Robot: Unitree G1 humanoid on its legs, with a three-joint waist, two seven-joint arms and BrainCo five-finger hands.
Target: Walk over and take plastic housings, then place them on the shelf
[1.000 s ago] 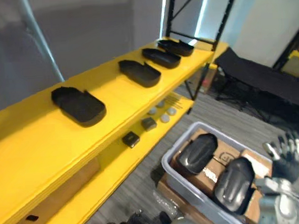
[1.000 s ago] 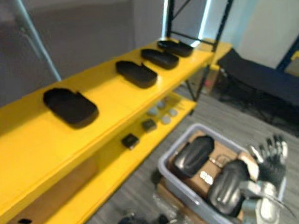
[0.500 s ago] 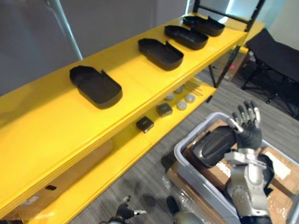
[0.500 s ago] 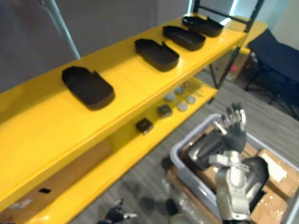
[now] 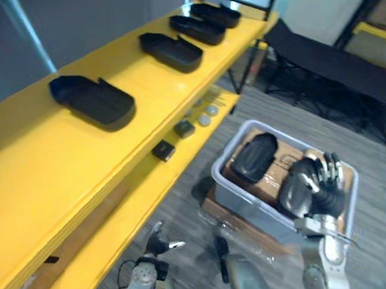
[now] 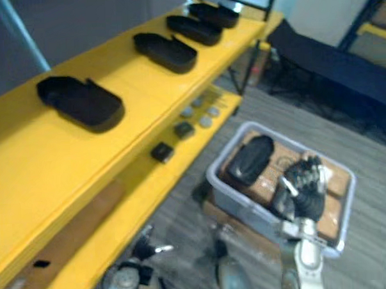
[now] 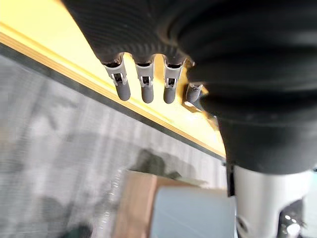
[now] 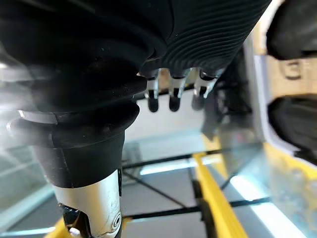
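Two plastic housings (image 5: 254,158) are seen in the grey bin (image 5: 246,198), one just beside the right hand (image 5: 326,193), whose fingers are spread and empty; the left hand (image 7: 145,84) is relaxed.

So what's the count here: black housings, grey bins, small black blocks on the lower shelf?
black housings: 6
grey bin: 1
small black blocks: 2
Total: 9
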